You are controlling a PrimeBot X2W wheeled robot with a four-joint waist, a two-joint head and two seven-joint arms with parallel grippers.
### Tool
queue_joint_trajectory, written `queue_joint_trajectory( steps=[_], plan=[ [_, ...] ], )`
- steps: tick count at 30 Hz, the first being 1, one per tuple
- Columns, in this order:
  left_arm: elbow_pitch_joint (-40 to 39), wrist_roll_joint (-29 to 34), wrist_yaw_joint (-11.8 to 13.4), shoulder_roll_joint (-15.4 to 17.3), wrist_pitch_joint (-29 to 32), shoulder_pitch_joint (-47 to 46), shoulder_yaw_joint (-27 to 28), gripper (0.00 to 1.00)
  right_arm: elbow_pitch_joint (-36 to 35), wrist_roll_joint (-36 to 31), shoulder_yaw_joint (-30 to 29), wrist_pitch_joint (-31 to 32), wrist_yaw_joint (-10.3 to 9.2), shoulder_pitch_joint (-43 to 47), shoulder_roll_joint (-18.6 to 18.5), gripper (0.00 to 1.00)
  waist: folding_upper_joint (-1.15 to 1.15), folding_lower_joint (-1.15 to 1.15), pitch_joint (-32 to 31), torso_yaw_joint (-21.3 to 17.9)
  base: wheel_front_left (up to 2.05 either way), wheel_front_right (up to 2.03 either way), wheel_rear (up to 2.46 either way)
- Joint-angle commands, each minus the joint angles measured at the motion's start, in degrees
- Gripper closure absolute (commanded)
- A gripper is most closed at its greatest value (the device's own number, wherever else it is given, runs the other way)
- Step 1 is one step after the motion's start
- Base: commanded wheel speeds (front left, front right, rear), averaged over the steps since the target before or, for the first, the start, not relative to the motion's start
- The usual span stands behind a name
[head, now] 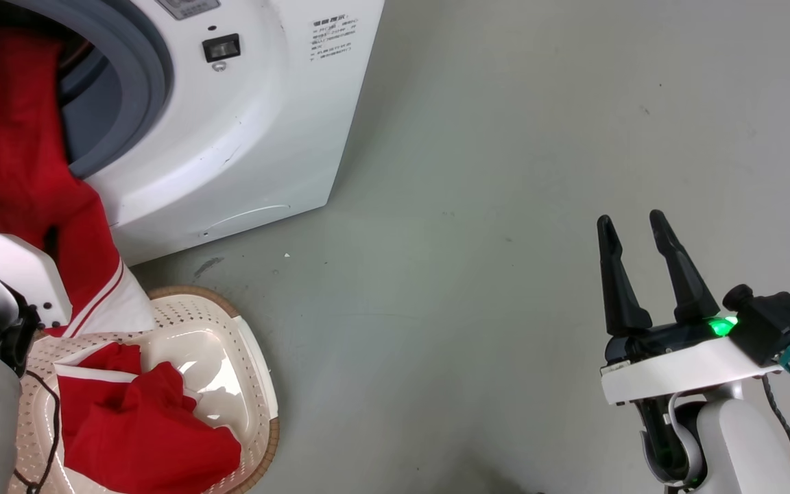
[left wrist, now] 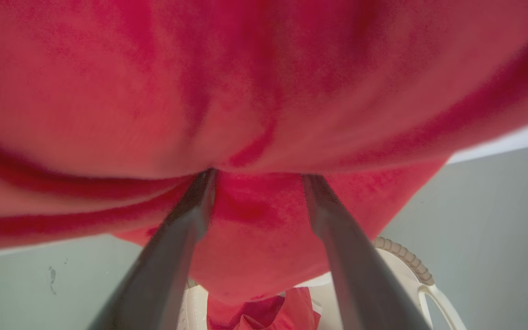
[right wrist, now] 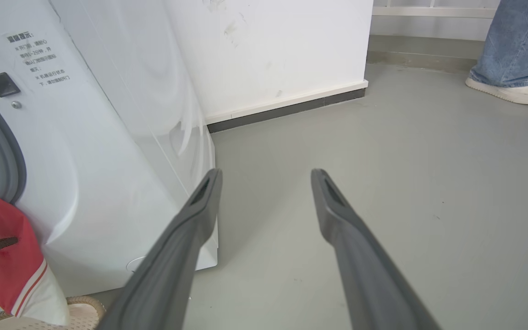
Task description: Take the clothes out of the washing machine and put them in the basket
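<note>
Head view: a red garment (head: 11,137) hangs out of the washer (head: 230,137) porthole and goes down to the basket (head: 261,384). Its low end is a white panel w/ thin red stripes, and it touches the basket's rim. The basket stands on the floor (head: 505,171) just in front of the washer. Inside lies a 2nd garment (head: 141,418), red w/ white trim, crumpled; approx. half of the smooth bottom is bare. The right claw (head: 631,221) is well apart at lower right, fingers spread, nothing between them.

Left wrist view: the left claw (left wrist: 258,176) has its fingers (left wrist: 186,229) wide apart, and the tips go under a fold of the red garment (left wrist: 245,91). Below, the basket (left wrist: 406,261) w/ the 2nd garment (left wrist: 268,314) in it.

Right wrist view: the right claw (right wrist: 266,173) is open over the floor, beside the washer (right wrist: 108,160). At left the red garment (right wrist: 2,256) hangs from the porthole to the basket (right wrist: 85,309). Far right, by the wall (right wrist: 268,46), a person's shoe (right wrist: 507,91).
</note>
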Motion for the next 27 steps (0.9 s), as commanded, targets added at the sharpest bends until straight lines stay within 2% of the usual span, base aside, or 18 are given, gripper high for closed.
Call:
queue_joint_trajectory(
  steps=[1,2,9,17,21,27],
  plan=[
    [-1.33,-0.54,0.14,1.4,-1.05,-4.29,-0.22,0.64,-0.08,0.13,-0.17,-0.31,-0.02,-0.55,0.04,0.0,0.0,0.0,0.03,-0.15,0.0,0.0,0.0],
    [-1.27,-0.93,0.13,1.42,-1.16,-4.39,-0.59,1.0,-0.19,0.2,-0.31,-0.32,-0.02,-0.53,0.04,0.0,0.0,0.0,-0.01,-0.17,0.0,0.0,0.0],
    [-0.78,-3.38,0.13,1.3,-3.12,-4.25,-2.32,1.0,-0.5,-0.07,-1.15,-0.25,-0.02,-0.17,0.04,0.0,0.0,0.0,-1.0,0.66,0.0,0.0,0.0],
    [-1.13,-5.0,0.15,0.11,-10.61,-0.93,-2.98,1.0,-0.03,-1.17,-1.86,-0.24,-0.02,0.81,0.03,0.0,0.0,0.0,-4.46,2.3,0.0,0.0,0.0],
    [-1.77,-5.06,1.42,-1.95,-15.6,2.3,-2.91,1.0,0.29,-1.9,-2.4,-0.24,-0.02,1.58,0.02,0.0,0.0,0.0,-7.16,3.44,0.0,0.0,0.0],
    [-6.33,-4.81,3.21,-4.44,-18.04,7.87,-2.18,1.0,0.32,-3.1,-3.11,-0.16,-0.02,2.6,0.04,0.0,0.0,0.0,-10.24,5.36,0.0,0.0,0.0]
  ],
)
